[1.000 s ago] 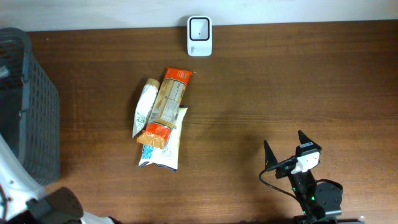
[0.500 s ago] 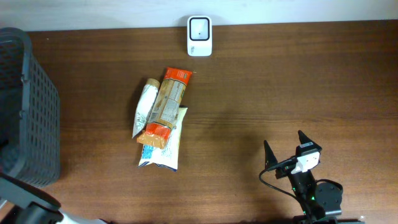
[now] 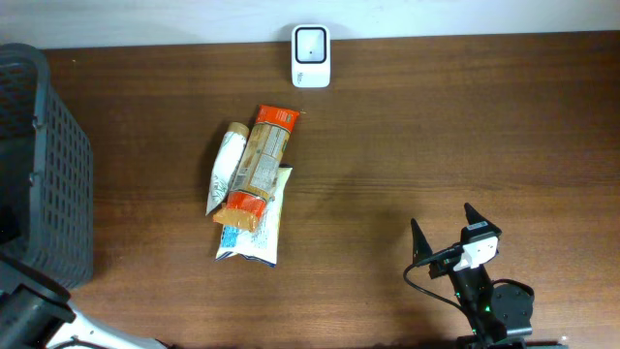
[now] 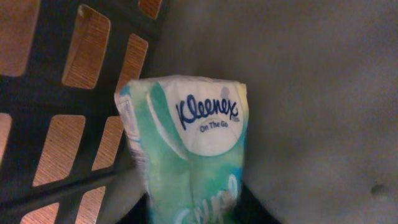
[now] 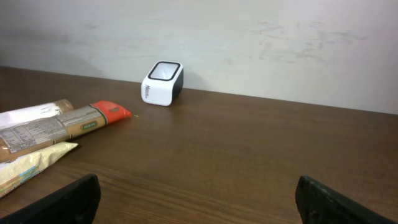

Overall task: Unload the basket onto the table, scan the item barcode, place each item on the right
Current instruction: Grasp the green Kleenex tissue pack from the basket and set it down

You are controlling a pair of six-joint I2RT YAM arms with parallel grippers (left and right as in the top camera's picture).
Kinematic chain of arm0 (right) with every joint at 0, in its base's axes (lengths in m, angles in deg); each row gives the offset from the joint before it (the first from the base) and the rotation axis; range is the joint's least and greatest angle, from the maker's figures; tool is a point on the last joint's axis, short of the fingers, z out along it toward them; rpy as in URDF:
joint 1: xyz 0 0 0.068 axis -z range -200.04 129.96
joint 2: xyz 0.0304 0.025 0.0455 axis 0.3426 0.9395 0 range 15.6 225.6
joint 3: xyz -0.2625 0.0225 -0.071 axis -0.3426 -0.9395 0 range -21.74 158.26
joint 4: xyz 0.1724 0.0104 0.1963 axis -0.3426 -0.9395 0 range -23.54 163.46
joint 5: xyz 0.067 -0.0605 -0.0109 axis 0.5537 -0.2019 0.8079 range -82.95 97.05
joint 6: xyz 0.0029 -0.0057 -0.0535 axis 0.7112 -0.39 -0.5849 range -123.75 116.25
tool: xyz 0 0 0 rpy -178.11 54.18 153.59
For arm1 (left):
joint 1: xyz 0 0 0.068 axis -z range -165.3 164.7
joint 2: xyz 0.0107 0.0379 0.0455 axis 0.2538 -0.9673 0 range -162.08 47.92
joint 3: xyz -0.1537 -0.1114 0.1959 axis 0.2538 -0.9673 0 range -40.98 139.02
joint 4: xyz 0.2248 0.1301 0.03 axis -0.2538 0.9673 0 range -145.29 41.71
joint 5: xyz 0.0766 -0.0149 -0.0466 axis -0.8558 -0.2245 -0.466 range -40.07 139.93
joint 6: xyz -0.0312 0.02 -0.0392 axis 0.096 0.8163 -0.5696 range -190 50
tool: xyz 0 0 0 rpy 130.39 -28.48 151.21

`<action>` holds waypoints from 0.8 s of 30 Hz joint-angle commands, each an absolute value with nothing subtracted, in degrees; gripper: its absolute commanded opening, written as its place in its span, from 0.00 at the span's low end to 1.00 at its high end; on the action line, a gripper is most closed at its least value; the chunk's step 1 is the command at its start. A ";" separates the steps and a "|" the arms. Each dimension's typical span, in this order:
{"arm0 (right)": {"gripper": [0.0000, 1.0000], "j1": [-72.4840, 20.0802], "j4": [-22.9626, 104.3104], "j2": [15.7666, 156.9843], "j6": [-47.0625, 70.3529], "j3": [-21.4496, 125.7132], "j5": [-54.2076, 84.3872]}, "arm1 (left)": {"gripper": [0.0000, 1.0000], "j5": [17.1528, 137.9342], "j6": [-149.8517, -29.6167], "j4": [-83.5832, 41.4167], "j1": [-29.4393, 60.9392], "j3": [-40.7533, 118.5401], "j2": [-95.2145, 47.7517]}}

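Left tool (image 4: 194,213) is down inside the dark mesh basket (image 3: 44,174) at the left end of the counter (image 3: 436,126). Its fingers bear on both sides of a green and white tissue pack (image 4: 196,155). To all appearance it is closed on the pack's lower end, though only slivers of the fingers show. The pack stands close against the basket's wall; whether it is clear of the basket's floor cannot be told. No barcode is visible on the face turned to the wrist camera. Right tool (image 3: 443,221) sits near the counter's front edge with jaws spread wide, holding nothing. The white scanner (image 3: 311,44) stands at the far edge, window facing upward, well apart from the basket. A pile of snack packets (image 3: 250,184) lies on the counter between the two. Assessment: the task is in its opening stage. Pick-up appears under way. Left to do: lift the pack out, carry it to the scanner and present its barcode to the window.
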State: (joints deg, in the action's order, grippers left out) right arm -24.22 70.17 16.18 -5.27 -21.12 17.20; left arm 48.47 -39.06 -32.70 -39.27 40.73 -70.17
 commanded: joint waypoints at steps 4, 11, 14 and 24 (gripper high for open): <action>0.99 -24.53 69.80 15.96 -5.01 -21.43 16.72 | 0.00 49.15 -45.20 -32.66 -38.88 40.88 -69.45; 0.99 -24.53 69.80 15.96 -5.01 -21.43 16.72 | 0.00 49.15 -57.48 -32.77 -32.61 47.37 -50.04; 0.99 -24.53 69.80 15.96 -5.01 -21.43 16.72 | 0.00 56.78 -63.15 -33.01 -26.44 48.38 -38.19; 0.99 -24.53 69.80 15.96 -5.01 -21.43 16.72 | 0.00 61.87 -63.23 -6.10 1.47 43.22 -42.58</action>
State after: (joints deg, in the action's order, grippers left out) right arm -24.22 70.13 16.25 -5.25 -21.12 17.05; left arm 63.27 -62.60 -7.37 -0.28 46.37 -37.40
